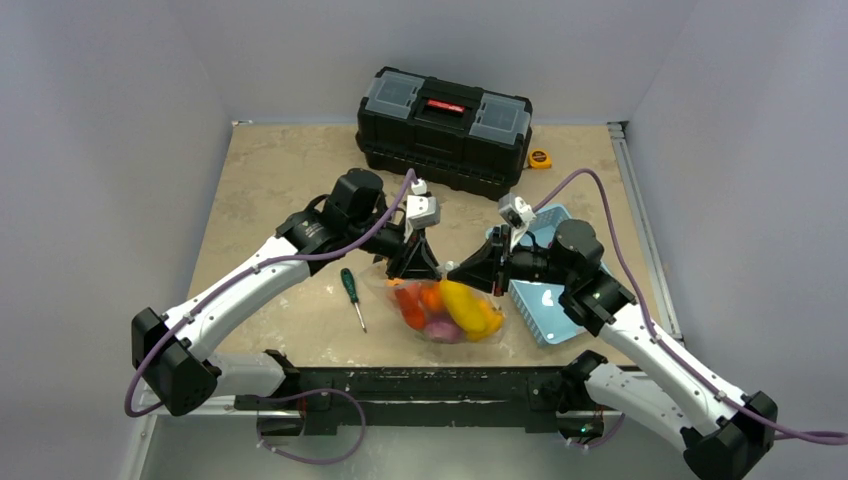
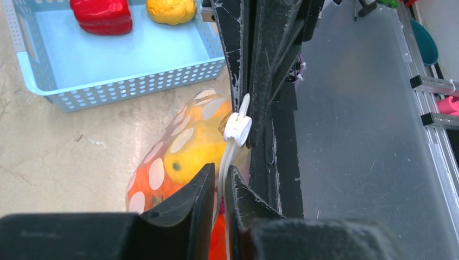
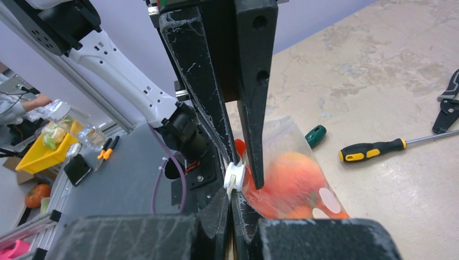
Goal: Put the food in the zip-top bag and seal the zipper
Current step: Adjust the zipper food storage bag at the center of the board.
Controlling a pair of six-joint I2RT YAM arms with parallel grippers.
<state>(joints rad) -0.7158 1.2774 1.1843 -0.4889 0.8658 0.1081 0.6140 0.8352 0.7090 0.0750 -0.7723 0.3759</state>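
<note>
Running left to right, the zipper (image 2: 225, 161) edges the zip-top bag's (image 1: 450, 312) far side.

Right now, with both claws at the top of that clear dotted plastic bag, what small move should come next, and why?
Probably the right claw should draw the small white plastic slider along the clear press-seal strip while the left claw holds that edge steady. The clear white-dotted plastic bag already holds orange and yellow toy food, and both claws are shut on its top edge.
</note>
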